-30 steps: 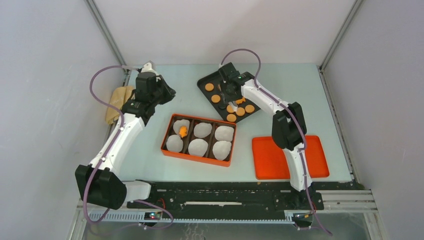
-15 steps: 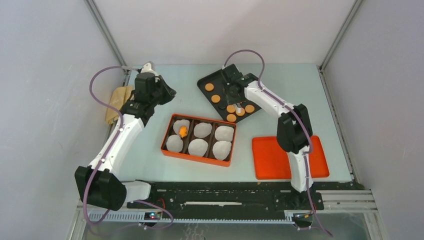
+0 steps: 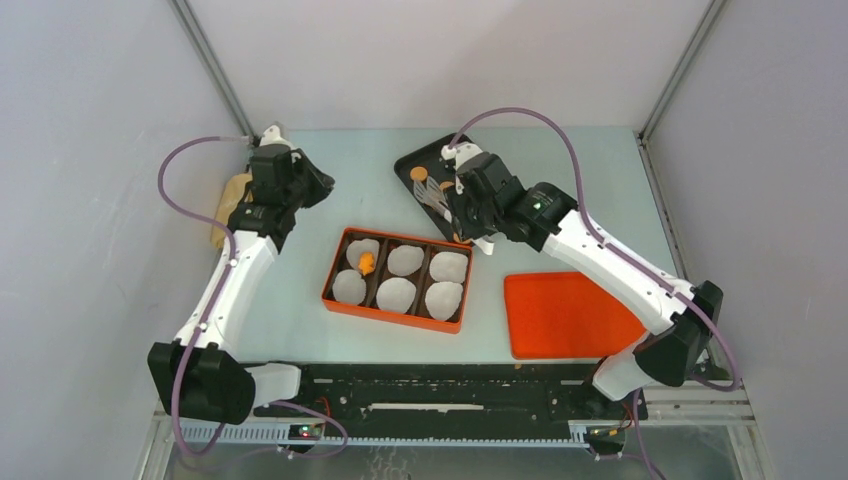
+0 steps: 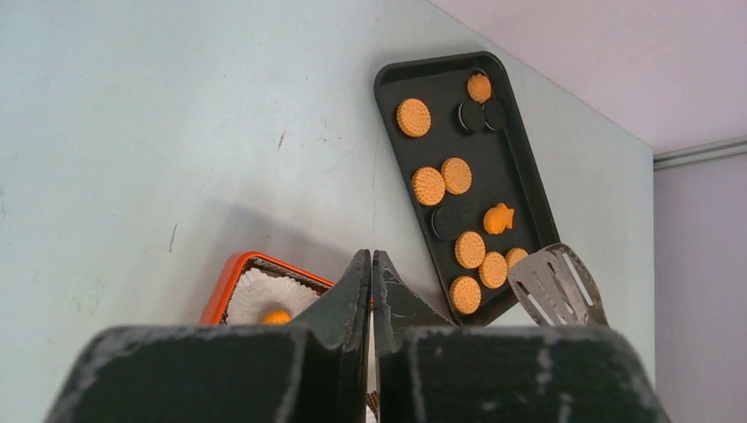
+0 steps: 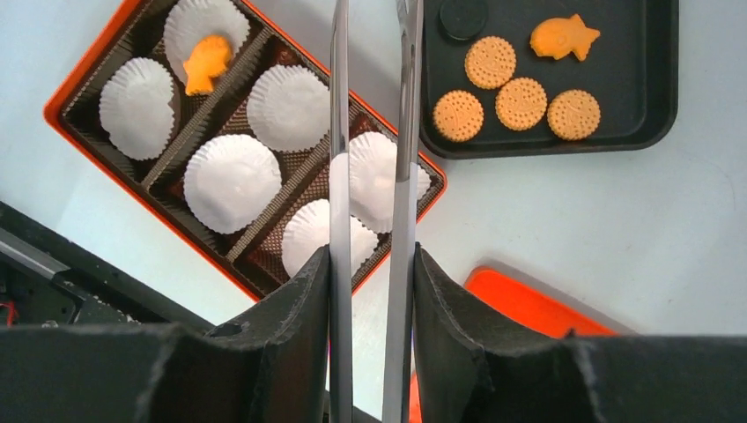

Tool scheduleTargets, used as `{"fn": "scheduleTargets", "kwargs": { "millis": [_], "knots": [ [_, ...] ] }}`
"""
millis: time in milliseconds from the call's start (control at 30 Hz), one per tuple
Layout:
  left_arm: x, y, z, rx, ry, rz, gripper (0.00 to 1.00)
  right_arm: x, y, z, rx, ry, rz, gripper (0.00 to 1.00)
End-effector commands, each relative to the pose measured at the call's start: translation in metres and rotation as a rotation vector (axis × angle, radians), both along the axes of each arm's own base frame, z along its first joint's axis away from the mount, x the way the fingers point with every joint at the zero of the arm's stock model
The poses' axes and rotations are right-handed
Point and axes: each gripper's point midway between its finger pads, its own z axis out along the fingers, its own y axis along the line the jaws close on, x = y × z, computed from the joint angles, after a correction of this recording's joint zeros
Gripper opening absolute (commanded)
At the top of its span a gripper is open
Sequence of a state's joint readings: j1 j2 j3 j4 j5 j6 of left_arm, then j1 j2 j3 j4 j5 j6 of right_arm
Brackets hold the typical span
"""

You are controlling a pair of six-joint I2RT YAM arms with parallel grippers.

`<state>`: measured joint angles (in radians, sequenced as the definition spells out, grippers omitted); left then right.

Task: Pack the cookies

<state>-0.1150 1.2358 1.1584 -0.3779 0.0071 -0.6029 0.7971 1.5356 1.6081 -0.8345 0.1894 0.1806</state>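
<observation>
Table (image 3: 300,310) walled on the left, back and right; bare top between the left arm and the orange box (image 3: 391,313), more along the far right; orange lid (image 3: 560,320) lies flat near the right arm's base; beige cloth (image 3: 228,205) at the left edge. Black tray (image 4: 506,167) sits askew at the far middle, its near corner just beside the box.

Counts: six white liners (image 5: 231,182) in the box, two rows of three. The cookies (image 4: 428,186) are on the tray: seven round orange, one half behind a tong blade; three dark rounds (image 4: 449,222); two orange fish (image 4: 498,218). A third fish cookie (image 5: 207,62) lies in the far-left liner.

Left gripper (image 4: 371,260): fingers pressed together, nothing between them; it hangs above bare table beside the box. Right gripper (image 5: 370,256): clamped on the two arms of the metal tongs (image 5: 339,132), above where box and tray meet; whether the tong tips carry anything, cannot tell.
</observation>
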Motion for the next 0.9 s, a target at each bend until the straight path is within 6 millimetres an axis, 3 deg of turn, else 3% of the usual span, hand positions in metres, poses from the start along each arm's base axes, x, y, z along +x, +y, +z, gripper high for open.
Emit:
{"fn": "scheduleTargets", "kwargs": {
  "millis": [0,267,533,867],
  "knots": [
    [-0.002,-0.004,0.023,-0.034,-0.056,-0.016,0.06,0.009,-0.015,-0.015,-0.046,-0.003,-0.063,0.22],
    [-0.005,-0.006,0.021,-0.036,-0.051,-0.034,0.05,0.049,-0.014,-0.056,-0.101,0.012,-0.124,0.22],
    [-0.005,-0.005,0.017,-0.024,-0.044,-0.035,0.05,0.079,-0.025,-0.095,-0.143,0.059,-0.193,0.36],
    [-0.005,-0.003,0.016,-0.009,-0.046,-0.029,0.06,0.097,-0.026,-0.113,-0.164,0.080,-0.214,0.42]
  ]
}}
